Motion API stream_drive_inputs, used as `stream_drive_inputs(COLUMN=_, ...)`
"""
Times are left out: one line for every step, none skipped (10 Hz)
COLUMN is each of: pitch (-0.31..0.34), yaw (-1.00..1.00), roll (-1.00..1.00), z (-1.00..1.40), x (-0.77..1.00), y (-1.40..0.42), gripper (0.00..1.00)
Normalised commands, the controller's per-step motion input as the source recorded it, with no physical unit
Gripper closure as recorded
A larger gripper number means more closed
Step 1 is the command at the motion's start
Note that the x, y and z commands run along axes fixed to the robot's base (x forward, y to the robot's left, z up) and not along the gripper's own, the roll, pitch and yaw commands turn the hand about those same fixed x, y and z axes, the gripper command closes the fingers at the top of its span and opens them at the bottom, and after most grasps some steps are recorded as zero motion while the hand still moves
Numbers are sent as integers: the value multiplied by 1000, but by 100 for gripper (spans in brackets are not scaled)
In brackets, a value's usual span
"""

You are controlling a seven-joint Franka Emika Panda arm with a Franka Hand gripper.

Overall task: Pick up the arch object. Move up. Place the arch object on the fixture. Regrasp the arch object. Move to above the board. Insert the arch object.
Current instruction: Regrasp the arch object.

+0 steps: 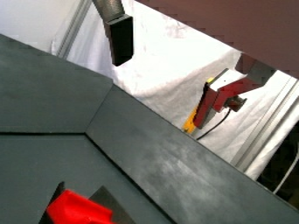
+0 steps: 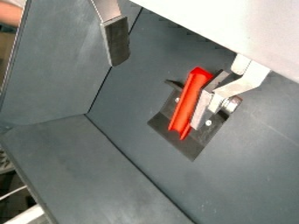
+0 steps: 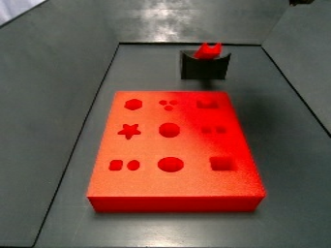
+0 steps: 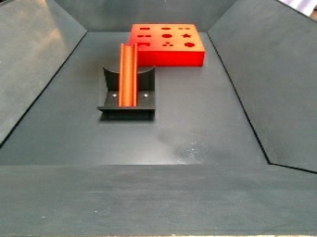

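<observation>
The arch object (image 4: 128, 69) is a long red bar lying in the recess of the dark fixture (image 4: 126, 104), at a slant with one end raised. It also shows in a wrist view (image 2: 187, 103) on the fixture (image 2: 173, 133), and its end shows in a wrist view (image 1: 77, 208). In a side view its end (image 3: 210, 48) sticks up from the fixture (image 3: 204, 67). The orange-red board (image 3: 175, 145) lies flat with its shaped holes up; it also shows in a side view (image 4: 168, 44). My gripper (image 2: 176, 66) is open and empty, raised above the fixture. One of its fingers (image 2: 114, 39) is well clear of the bar.
Dark sloping walls enclose the grey floor (image 4: 186, 139) on all sides. The board lies beyond the fixture, apart from it. White cloth (image 1: 176, 79) hangs past the wall in a wrist view.
</observation>
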Motion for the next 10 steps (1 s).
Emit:
stream_drive_inputs(pitch=105, yaw=216, roll=213, z=-3, x=92, y=-41, gripper=0)
stream_drive_inputs(pitch=64, yaw=217, roll=178, z=-4, x=86, y=-48, gripper=0)
stream_drive_inputs(pitch=46, yaw=208, roll=165, z=-10, x=91, y=-54, gripper=0)
stream_drive_inputs(pitch=35, yaw=299, roll=190, z=-1000, x=36, y=43, gripper=0)
stream_drive_inputs(pitch=15, yaw=261, roll=183, z=-1000, x=43, y=43, gripper=0)
stream_drive_inputs(pitch=-31, yaw=224, roll=173, z=-1000, x=55, y=37, gripper=0)
stream_drive_inputs(pitch=-66, yaw=186, roll=147, z=-1000, x=65, y=31, gripper=0)
stream_drive_inputs(pitch=-94, yaw=149, roll=120, z=-1000, x=77, y=28, gripper=0)
stream_drive_inputs(pitch=-116, yaw=112, roll=98, z=-1000, x=85, y=26, gripper=0)
stream_drive_inputs(pitch=-129, yaw=75, roll=83, z=-1000, x=92, y=25, gripper=0)
